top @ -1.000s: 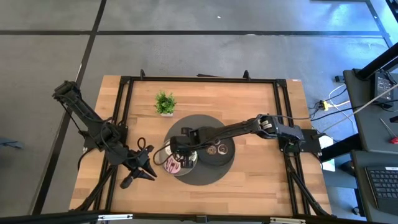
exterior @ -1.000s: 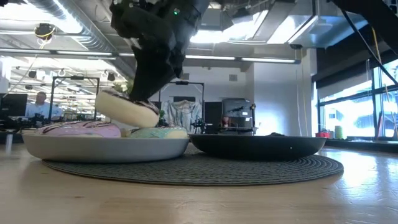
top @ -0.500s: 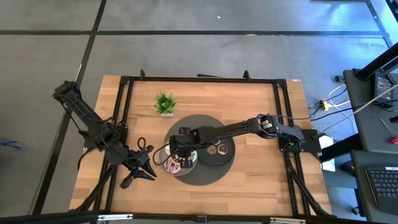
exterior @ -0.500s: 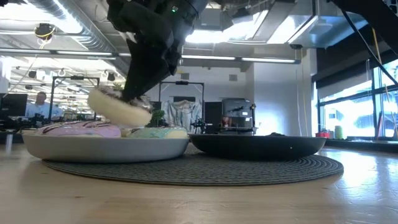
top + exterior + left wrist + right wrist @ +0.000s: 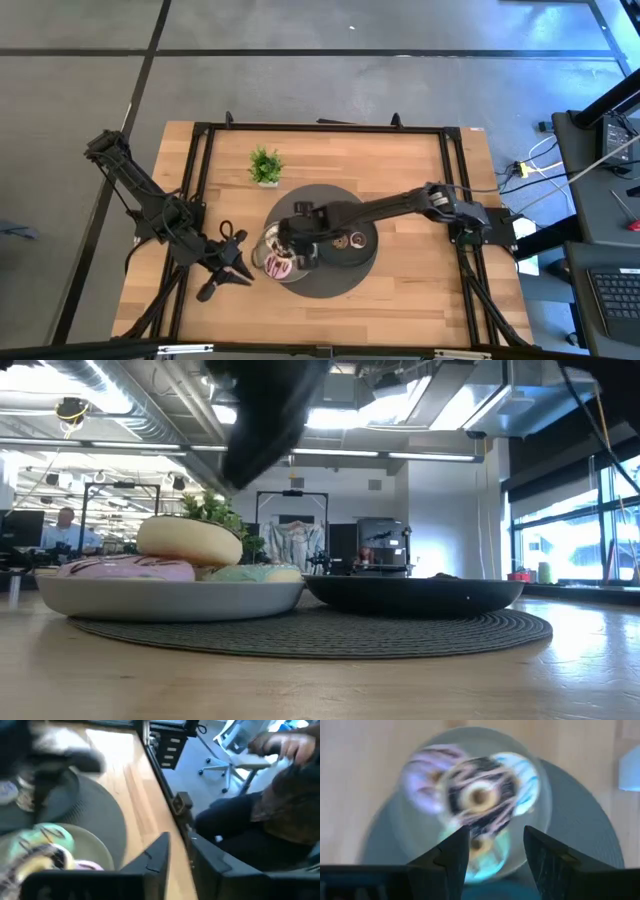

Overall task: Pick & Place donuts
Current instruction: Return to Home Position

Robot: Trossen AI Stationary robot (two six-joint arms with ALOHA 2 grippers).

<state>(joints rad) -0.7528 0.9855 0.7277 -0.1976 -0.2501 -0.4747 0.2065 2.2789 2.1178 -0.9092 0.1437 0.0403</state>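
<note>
A grey plate (image 5: 170,598) on the round mat's left holds a pink donut (image 5: 125,568) and a green one (image 5: 255,572). A chocolate donut with white drizzle (image 5: 477,795), its cream underside (image 5: 190,540) showing in the low view, lies on top of them. My right gripper (image 5: 492,855) hangs open straight above this pile, clear of it, and shows blurred in the low view (image 5: 262,430). My left gripper (image 5: 228,270) waits just left of the grey plate. Small donuts (image 5: 345,242) lie on the dark plate (image 5: 415,592).
Both plates stand on a round dark mat (image 5: 322,200) at the table's middle. A small green potted plant (image 5: 265,165) stands behind the mat toward the far left. A seated person (image 5: 280,800) shows beyond the table's edge in the left wrist view.
My right gripper has opened and let go of the chocolate donut, then risen. The donut, held tilted above the grey plate before, has dropped and now lies level on the pink and green donuts.
</note>
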